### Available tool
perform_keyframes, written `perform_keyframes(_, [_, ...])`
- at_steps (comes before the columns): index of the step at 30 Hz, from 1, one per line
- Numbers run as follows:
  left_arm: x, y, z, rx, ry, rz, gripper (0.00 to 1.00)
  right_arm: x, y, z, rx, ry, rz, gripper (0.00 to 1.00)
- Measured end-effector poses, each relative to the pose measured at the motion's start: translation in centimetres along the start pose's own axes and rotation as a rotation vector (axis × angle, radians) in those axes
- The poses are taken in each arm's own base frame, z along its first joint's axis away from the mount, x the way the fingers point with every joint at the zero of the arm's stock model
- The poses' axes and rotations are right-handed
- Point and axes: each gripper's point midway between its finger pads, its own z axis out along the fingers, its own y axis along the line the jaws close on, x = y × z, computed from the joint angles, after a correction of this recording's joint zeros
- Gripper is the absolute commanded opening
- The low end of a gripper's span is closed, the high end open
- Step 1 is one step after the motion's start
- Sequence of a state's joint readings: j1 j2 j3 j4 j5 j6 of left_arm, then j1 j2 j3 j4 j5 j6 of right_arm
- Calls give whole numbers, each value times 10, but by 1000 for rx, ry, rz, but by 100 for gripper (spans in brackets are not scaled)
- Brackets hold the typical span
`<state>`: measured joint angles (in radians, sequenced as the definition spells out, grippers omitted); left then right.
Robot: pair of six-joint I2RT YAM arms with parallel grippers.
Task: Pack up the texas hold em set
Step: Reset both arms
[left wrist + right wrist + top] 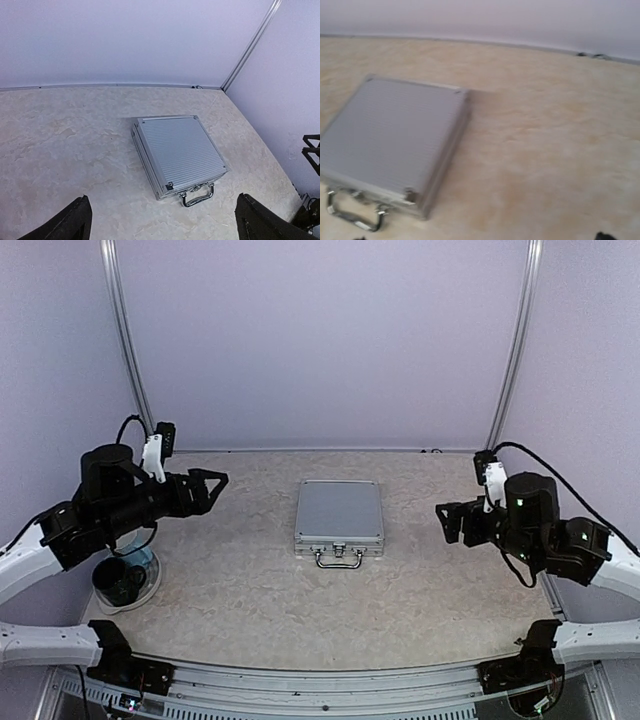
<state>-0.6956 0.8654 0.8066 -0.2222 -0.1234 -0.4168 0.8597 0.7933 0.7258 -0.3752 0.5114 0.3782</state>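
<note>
My two arm bases sit at the near table edge, nearer than the briefcase (340, 512), one to each side of it. Both arms bend outward and then reach back in toward the case, with the forearms held above the table.

On the near left of the case, under my left forearm, there is one clear plate (152, 589) holding two cups: a dark cup (118, 581) and a pale blue cup (141, 559). Only the overhead view shows them.

My left gripper (221, 480) hangs left of the case, well apart from it and pointing toward it. Its jaws are spread wide and hold nothing. In the left wrist view, its two fingers (72, 222) sit in the bottom corners, with the case between and beyond them.

My right gripper (447, 523) hovers right of the case, also apart from it. Its jaws are wide and empty. The right wrist view is blurred and shows almost nothing of its fingers.

The single silver briefcase lies flat on the table between the two grippers, with its lid down. Its one handle (340, 561) is on the near side. The left wrist view shows the ribbed lid and the corner rivets sharply, while the overhead view shows a plain silver square with its handle and clasps.
</note>
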Motion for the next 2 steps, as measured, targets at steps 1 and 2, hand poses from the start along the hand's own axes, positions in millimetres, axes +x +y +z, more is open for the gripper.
perform_keyframes(1, [-2, 4, -6, -14, -11, 6, 99, 0, -6, -3, 18, -14, 2, 99])
perform_keyframes(2, [-4, 6, -10, -25, -21, 12, 99, -2, -11, -6, 33, -29, 4, 99])
